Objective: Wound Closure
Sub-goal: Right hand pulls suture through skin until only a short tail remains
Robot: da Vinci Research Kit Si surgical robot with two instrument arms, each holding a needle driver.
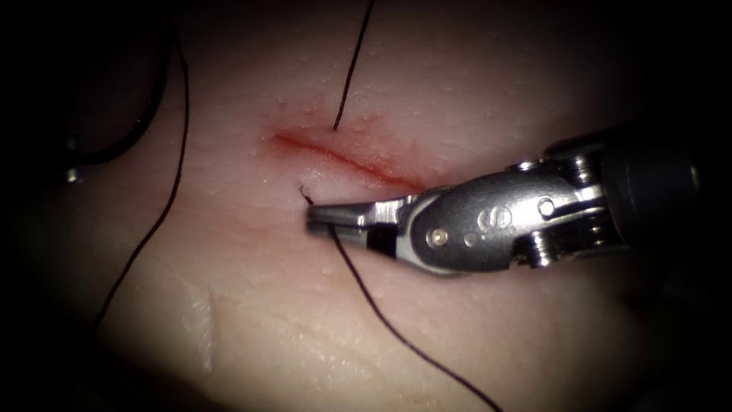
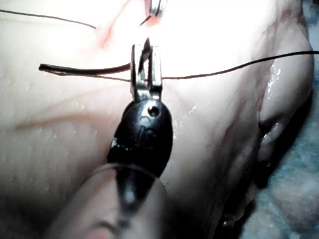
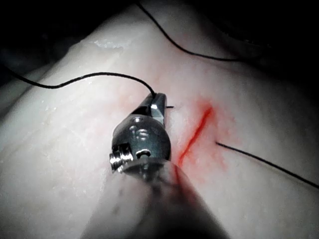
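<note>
A pool of bright light falls on the middle of the scene, fading to darkness at every edge. A pale mottled surface (image 2: 294,199) lies beyond, dim and blurred.

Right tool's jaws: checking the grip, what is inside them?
Thread enters the shut jaws of the right tool; the clamped stretch is covered. The left tool holds the needle, outside the tissue.

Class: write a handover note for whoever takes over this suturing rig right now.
Right gripper: shut on the thread, close beside the cut, on its near side.
Left gripper: shut on what looks like the needle, which seems to lie outside the tissue.
Done: thread enters the tissue on the cut's far side.
Left: no knot visible; cut open.
</note>
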